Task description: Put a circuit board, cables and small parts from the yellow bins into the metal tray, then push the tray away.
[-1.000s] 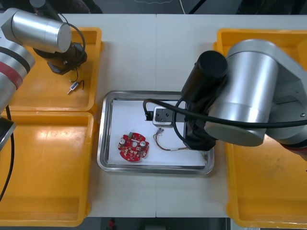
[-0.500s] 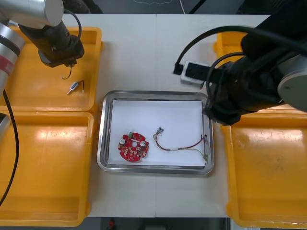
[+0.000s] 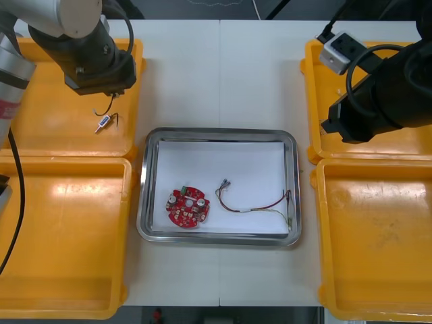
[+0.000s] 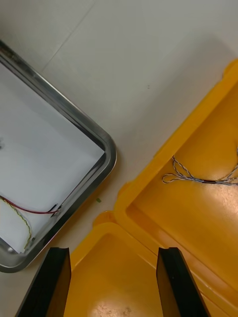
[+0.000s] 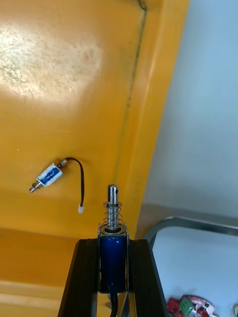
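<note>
roughly halfway, i judge: the metal tray [image 3: 217,133] already holds a circuit board [image 3: 188,208] and a red and yellow cable [image 3: 256,206]. the left tool [image 5: 113,241], over the yellow bin [image 3: 47,131] at the tray's far left, is clamped on a small metal part [image 5: 113,260] not yet delivered; a second part [image 5: 48,176] lies in that bin. the right tool [image 4: 111,255] hangs released and empty beside the tray's right rim, near a twisted blue and white cable [image 4: 198,177]. pushing the tray away is left.
</note>
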Available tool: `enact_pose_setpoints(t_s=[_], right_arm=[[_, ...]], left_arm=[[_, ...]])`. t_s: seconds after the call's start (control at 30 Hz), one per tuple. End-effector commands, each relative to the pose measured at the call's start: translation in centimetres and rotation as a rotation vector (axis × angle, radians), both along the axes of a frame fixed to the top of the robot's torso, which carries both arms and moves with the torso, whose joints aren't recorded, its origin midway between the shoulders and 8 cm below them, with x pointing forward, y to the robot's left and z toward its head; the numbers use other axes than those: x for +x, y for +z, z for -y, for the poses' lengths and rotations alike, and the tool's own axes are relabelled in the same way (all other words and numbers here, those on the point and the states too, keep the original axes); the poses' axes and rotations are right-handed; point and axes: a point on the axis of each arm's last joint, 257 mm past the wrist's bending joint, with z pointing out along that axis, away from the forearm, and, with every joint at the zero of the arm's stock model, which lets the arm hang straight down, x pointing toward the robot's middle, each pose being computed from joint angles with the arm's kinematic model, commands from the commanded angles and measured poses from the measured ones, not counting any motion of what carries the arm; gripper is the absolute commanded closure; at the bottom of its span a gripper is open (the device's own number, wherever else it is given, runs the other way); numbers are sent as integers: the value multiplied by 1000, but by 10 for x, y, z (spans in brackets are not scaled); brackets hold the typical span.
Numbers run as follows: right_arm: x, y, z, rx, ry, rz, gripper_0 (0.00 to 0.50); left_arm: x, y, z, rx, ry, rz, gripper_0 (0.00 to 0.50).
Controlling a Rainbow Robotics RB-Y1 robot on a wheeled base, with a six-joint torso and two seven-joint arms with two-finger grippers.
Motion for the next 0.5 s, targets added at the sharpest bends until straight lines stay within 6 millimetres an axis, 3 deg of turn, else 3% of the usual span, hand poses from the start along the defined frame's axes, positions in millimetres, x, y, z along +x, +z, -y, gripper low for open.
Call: enact_pose_setpoints(t_s=[0.03, 0.3, 0.5], right_arm=[[11, 10, 33, 86, -188, 2, 0], [29, 2, 67, 229, -483, -50, 0], [39, -8, 87, 293, -641, -100, 0]], left_arm=[[-21, -8, 22, 16, -25, 5, 500], [-47, -46, 72, 42, -85, -17, 500], [-54, -69, 90, 59, -126, -28, 500]])
